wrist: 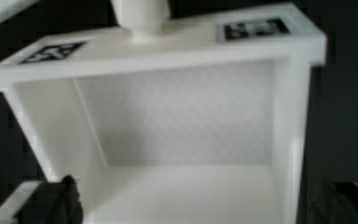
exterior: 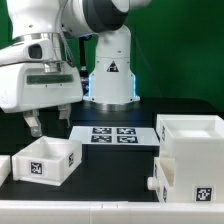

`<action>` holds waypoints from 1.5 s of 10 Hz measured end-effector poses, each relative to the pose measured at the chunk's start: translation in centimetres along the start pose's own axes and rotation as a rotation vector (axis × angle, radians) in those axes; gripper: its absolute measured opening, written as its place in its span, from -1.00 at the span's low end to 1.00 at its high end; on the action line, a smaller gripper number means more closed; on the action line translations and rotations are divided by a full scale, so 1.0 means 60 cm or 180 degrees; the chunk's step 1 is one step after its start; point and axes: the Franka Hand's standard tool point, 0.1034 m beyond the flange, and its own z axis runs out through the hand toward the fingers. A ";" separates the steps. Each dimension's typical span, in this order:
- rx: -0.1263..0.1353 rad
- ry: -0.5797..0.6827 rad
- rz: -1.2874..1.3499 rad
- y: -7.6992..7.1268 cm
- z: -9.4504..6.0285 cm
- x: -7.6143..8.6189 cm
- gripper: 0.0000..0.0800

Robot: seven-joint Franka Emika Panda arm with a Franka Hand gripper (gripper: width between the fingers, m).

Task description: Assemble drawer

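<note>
A small white open-top drawer tray (exterior: pixel 45 160) with a black-and-white tag on its front stands on the black table at the exterior view's left. My gripper (exterior: pixel 48 122) hangs just above it, open and empty. In the wrist view the tray (wrist: pixel 185 130) fills the frame, with its knob (wrist: pixel 140 15) and two tags on the rim. My dark fingertips (wrist: pixel 51 200) stand wide apart, just above the tray's rim. The large white housing (exterior: pixel 195 165) stands at the right, with a knob (exterior: pixel 150 185) low on its left face.
The marker board (exterior: pixel 112 135) lies flat on the table between the tray and the housing. The robot's white base (exterior: pixel 110 75) stands behind it, in front of a green backdrop. The table's front edge (exterior: pixel 100 205) runs close below the tray.
</note>
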 end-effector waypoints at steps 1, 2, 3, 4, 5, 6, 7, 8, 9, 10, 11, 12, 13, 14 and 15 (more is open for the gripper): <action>0.0006 -0.0021 -0.0089 -0.004 0.006 -0.004 0.62; 0.0020 -0.0021 -0.0023 -0.007 0.009 -0.015 0.62; 0.0020 -0.0025 -0.0011 -0.006 0.008 -0.014 0.62; 0.0021 -0.0025 0.0000 -0.006 0.009 -0.014 0.62; 0.0021 -0.0026 0.0015 -0.007 0.009 -0.016 0.62; 0.0030 -0.0027 0.0007 -0.008 0.009 -0.015 0.62; 0.0067 -0.0033 -0.0036 -0.016 0.010 -0.012 0.62; 0.0110 -0.0035 0.0002 -0.029 0.014 -0.007 0.62; 0.0173 -0.0023 0.0141 -0.038 0.022 -0.003 0.62; 0.0222 -0.0008 0.0228 -0.048 0.034 0.004 0.62; 0.0233 0.0004 0.0251 -0.056 0.044 0.013 0.62; 0.0258 0.0012 0.0277 -0.063 0.050 0.020 0.62; 0.0255 0.0017 0.0286 -0.067 0.057 0.019 0.62; 0.0262 0.0017 0.0291 -0.068 0.057 0.018 0.62; 0.0264 0.0017 0.0292 -0.068 0.058 0.018 0.62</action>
